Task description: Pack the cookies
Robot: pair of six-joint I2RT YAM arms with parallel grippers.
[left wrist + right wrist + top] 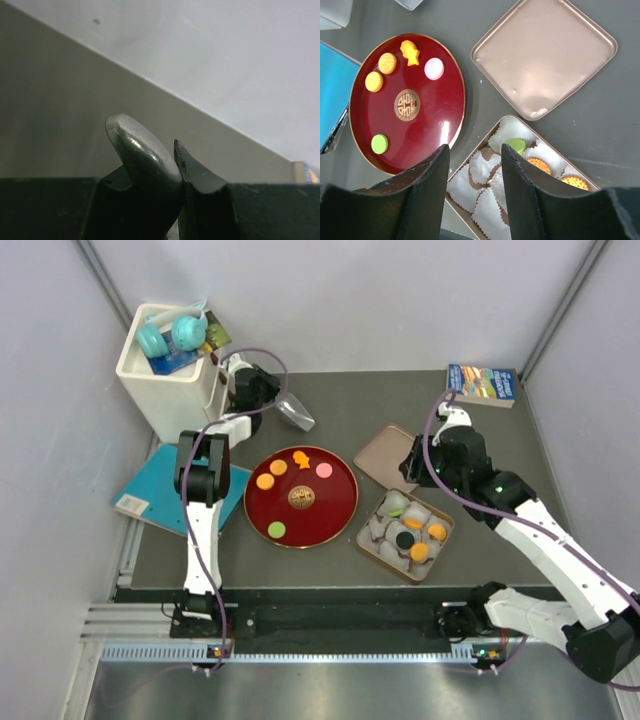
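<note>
The cookies lie in two places. Several sit on the dark-red plate [330,512] [420,140]: two round orange ones [387,63], an orange fish-shaped one [410,52], a pink one [434,68] and a green one [379,144]. Others rest in white paper cups in the tin [382,552] [470,162]: a green one [515,145], orange ones [538,164] and a black one [404,539]. My right gripper [409,471] [475,149] hovers open and empty above the tin's corner nearest the plate. My left gripper [265,392] [155,167] is at the back left, shut on a clear plastic cup [296,412] [142,150].
The tin's lid [385,455] [545,55] lies upside down behind the tin. A white bin [170,390] holding teal headphones stands at the back left. A blue book [165,490] lies left of the plate, and another book [482,383] at the back right.
</note>
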